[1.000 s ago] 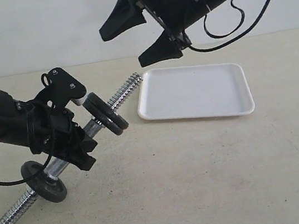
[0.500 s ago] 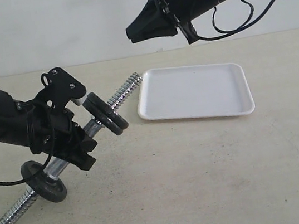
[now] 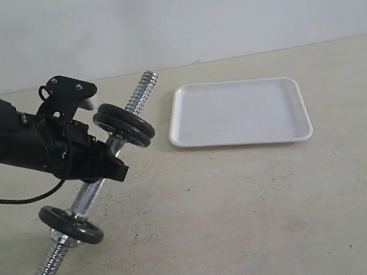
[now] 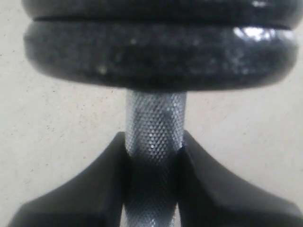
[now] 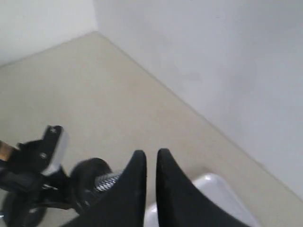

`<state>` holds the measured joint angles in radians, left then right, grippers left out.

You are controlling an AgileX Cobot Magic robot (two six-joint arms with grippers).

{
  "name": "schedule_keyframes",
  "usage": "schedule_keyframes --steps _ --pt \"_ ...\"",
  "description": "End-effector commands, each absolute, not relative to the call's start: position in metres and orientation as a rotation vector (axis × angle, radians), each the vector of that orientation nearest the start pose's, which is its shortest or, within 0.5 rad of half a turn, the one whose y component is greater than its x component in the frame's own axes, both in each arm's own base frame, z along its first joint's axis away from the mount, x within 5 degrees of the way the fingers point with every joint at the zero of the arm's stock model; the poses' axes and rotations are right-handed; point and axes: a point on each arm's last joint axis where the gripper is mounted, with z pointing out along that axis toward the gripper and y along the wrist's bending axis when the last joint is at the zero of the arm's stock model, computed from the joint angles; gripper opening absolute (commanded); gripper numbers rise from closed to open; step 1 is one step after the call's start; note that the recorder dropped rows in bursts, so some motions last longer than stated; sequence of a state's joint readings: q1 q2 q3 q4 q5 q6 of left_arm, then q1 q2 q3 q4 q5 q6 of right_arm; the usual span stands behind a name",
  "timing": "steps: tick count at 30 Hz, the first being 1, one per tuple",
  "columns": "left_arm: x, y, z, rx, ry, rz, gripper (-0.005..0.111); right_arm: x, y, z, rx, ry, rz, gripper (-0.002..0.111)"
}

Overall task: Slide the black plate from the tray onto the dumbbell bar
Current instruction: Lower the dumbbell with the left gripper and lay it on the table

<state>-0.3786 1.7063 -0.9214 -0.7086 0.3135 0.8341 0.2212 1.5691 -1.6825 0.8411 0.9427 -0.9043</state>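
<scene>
My left gripper (image 3: 102, 165) is shut on the knurled middle of the dumbbell bar (image 3: 89, 193) and holds it tilted above the table. In the left wrist view its fingers (image 4: 111, 165) clamp the dumbbell bar (image 4: 155, 123) just below two stacked black discs. The black plate (image 3: 127, 117) is the outer disc of that pair, on the threaded end nearer the tray. A third black disc (image 3: 72, 224) sits near the bar's lower end. The white tray (image 3: 238, 112) holds nothing. My right gripper (image 5: 151, 156) is shut, empty, high above the scene and outside the exterior view.
The right wrist view looks down on the left arm's gripper body (image 5: 45, 156), the discs (image 5: 90, 177) and a corner of the tray (image 5: 213, 187). A pale wall (image 3: 219, 7) backs the beige table (image 3: 264, 215). A black cable (image 3: 13, 201) trails from the left arm.
The right arm has risen out of the exterior view and shut its fingers. The left arm has swung the bar steeper, its upper threaded end moving left and up.
</scene>
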Motion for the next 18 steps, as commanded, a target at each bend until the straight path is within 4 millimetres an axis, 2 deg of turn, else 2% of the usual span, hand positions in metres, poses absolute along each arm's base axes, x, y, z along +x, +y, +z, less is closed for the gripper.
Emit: schedule_keyframes --steps 1,5,8,12,18 --pt "0.326 -0.148 0.244 0.396 2.217 -0.471 0.004 0.298 0.108 0.469 -0.885 1.791 0.344 0.004" --pt "0.332 -0.156 0.245 0.340 2.237 -0.568 0.004 0.282 0.099 0.484 -0.864 1.757 0.250 0.004" --pt "0.343 -0.161 0.233 0.326 2.277 -0.593 0.004 0.271 0.097 0.491 -0.857 1.753 0.270 0.004" --pt "0.358 -0.170 0.217 0.322 2.325 -0.626 0.004 0.258 0.097 0.492 -0.906 1.779 0.300 0.004" --pt "0.382 -0.178 0.210 0.310 2.308 -0.616 0.004 0.248 0.097 0.495 -0.888 1.806 0.357 0.004"
